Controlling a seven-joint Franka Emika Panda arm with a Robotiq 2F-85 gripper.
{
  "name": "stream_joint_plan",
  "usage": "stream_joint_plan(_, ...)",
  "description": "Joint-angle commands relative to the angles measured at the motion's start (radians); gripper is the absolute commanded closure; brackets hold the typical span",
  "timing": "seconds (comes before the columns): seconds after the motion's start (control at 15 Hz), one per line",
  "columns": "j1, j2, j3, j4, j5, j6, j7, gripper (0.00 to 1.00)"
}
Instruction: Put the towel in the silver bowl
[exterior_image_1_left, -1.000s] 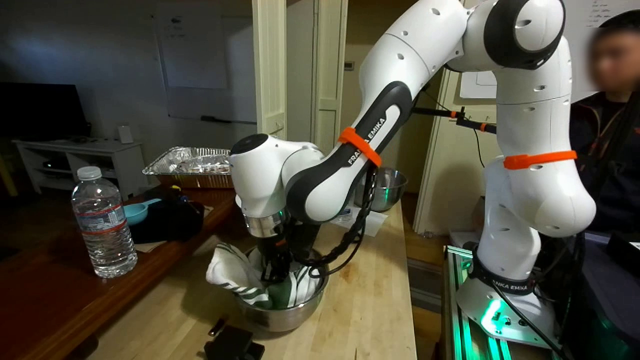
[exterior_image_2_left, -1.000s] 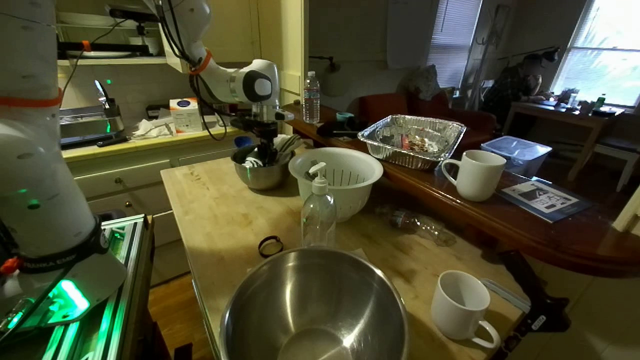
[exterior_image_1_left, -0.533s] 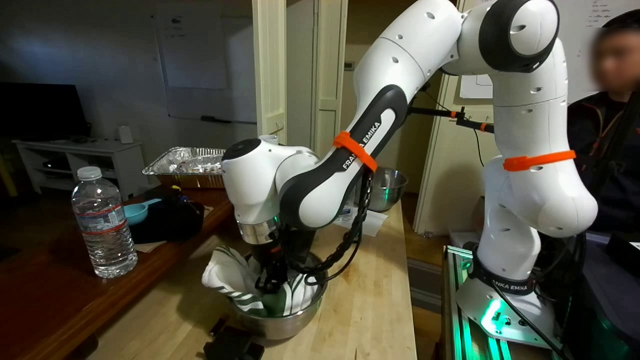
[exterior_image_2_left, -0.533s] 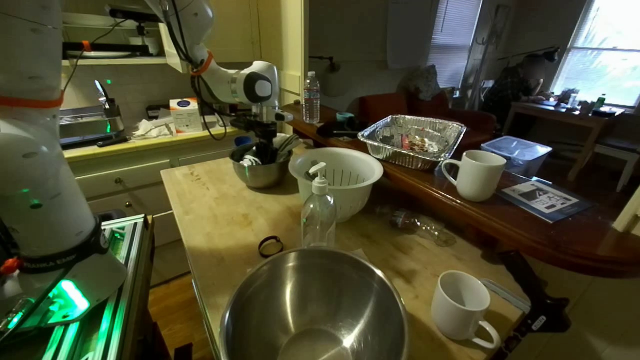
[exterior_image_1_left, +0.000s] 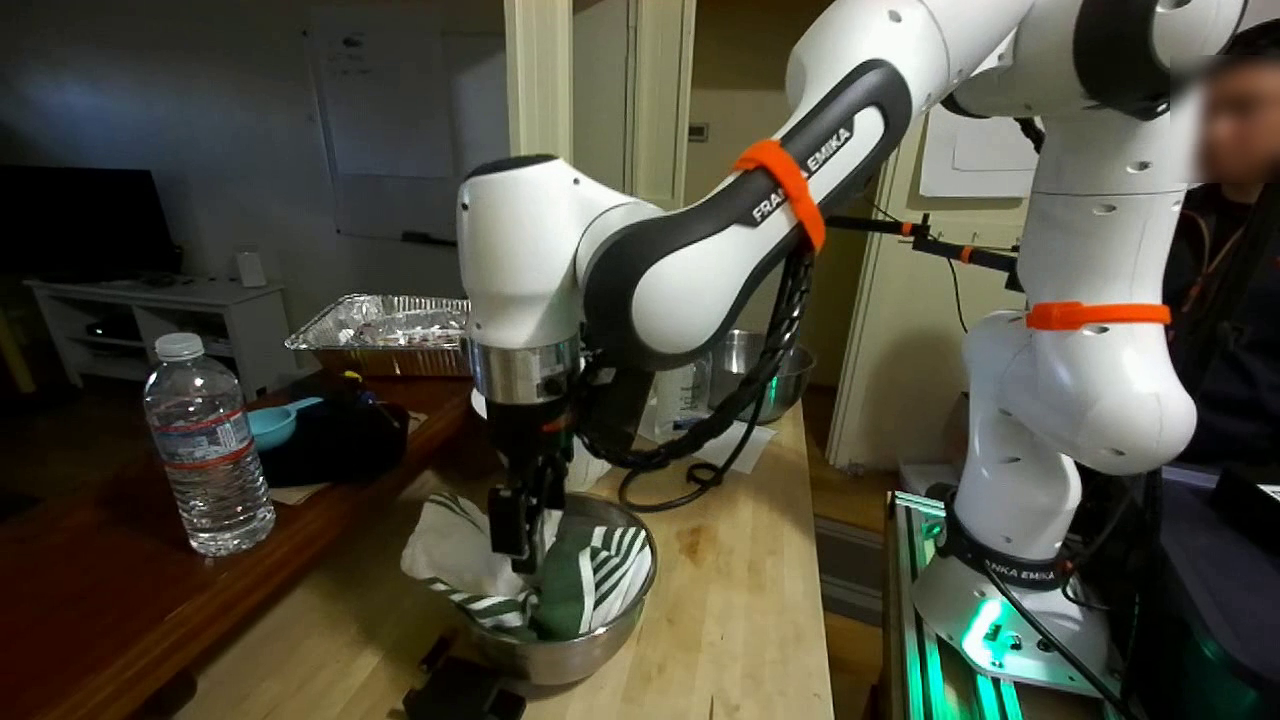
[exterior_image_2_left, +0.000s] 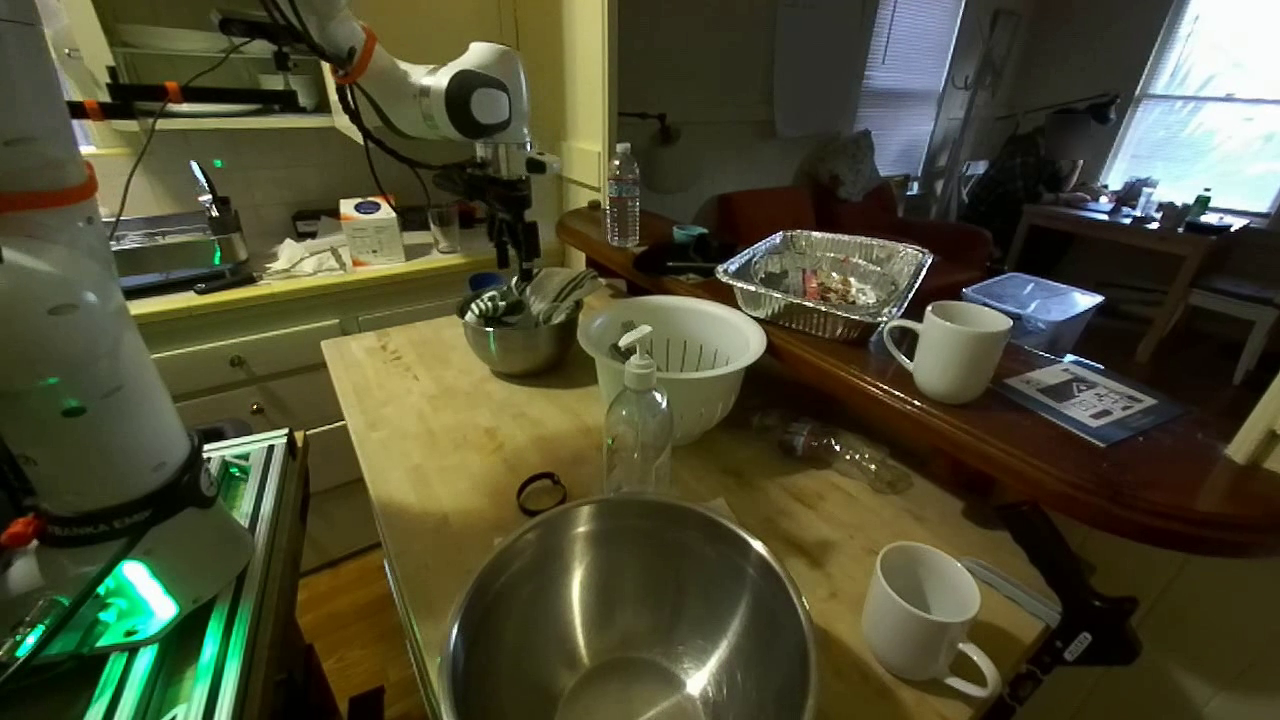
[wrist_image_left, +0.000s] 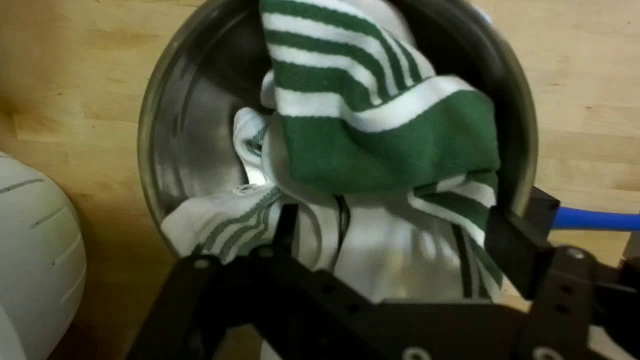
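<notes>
The towel (wrist_image_left: 390, 145), white with green stripes, lies bunched inside the silver bowl (exterior_image_1_left: 565, 660), and one end spills over the rim in an exterior view. In the wrist view the bowl's rim (wrist_image_left: 145, 130) circles most of the cloth. My gripper (wrist_image_left: 397, 227) hovers over the towel with its jaws wide apart and nothing pinched between them. Both exterior views show the gripper (exterior_image_2_left: 516, 262) pointing down at the bowl, its fingertips just above or at the top of the cloth; whether they touch it I cannot tell.
Close beside the bowl stands a white colander (exterior_image_2_left: 672, 345), with a pump bottle (exterior_image_2_left: 638, 440) in front of it. A larger metal bowl (exterior_image_2_left: 630, 620) occupies the near end. A black object (exterior_image_1_left: 465, 688) sits by the silver bowl. A foil tray (exterior_image_2_left: 825, 285) rests on the raised ledge.
My gripper has lifted up out of the cloth and its jaws have spread apart. The towel has stayed in the bowl, with more of its green part now visible.
</notes>
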Motion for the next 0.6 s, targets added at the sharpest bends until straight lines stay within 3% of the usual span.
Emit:
stream_joint_plan(0.0,-0.006,-0.102,0.005,-0.043,0.008,-0.016,-0.051,0.00)
stream_joint_plan(0.2,-0.026,-0.140,-0.006,-0.059,0.088,0.013,-0.172,0.00)
stream_joint_plan(0.33,-0.029,-0.164,-0.014,-0.082,0.167,0.047,-0.325,0.00)
stream_joint_plan(0.4,-0.028,-0.123,-0.001,-0.027,0.097,0.003,-0.205,0.00)
stream_joint_plan(0.53,-0.034,-0.137,-0.008,-0.042,0.133,0.017,-0.283,0.00)
